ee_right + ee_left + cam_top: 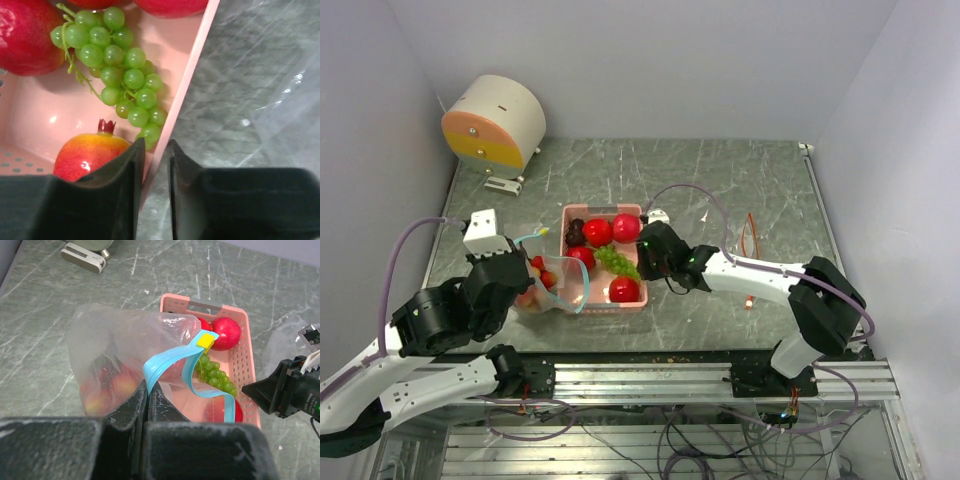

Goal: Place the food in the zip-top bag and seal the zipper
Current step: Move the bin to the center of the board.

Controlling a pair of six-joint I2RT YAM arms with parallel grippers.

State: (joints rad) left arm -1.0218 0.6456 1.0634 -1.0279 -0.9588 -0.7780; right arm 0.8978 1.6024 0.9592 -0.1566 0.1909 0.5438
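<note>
- A round cream and orange drum [494,122] stands at the far left corner of the table [720,190], well apart from everything else.
- The left gripper [148,388] is fully closed – its two fingers pinch the blue zipper strip [160,362] of the zip-top bag [115,335] and hold the mouth of the bag up.
- The bag lies just at the left of the pink tray [200,302], with its mouth turned toward the tray. A yellow slider [205,340] sits on the strip.
- Through the plastic some red and yellow fruits [107,390] are visible inside the bag.
- Other food is in the tray: a green grape bunch [120,75] in the middle, red apples [611,230] at the far end, and a red-yellow fruit with a small crown [87,152] at the near end.
- The right gripper [156,150] is at the right wall of the tray – one finger inside, one outside, with only a narrow gap. I cannot tell if they press the wall.
- A thin orange loop [750,236] lies on the table further right.
</note>
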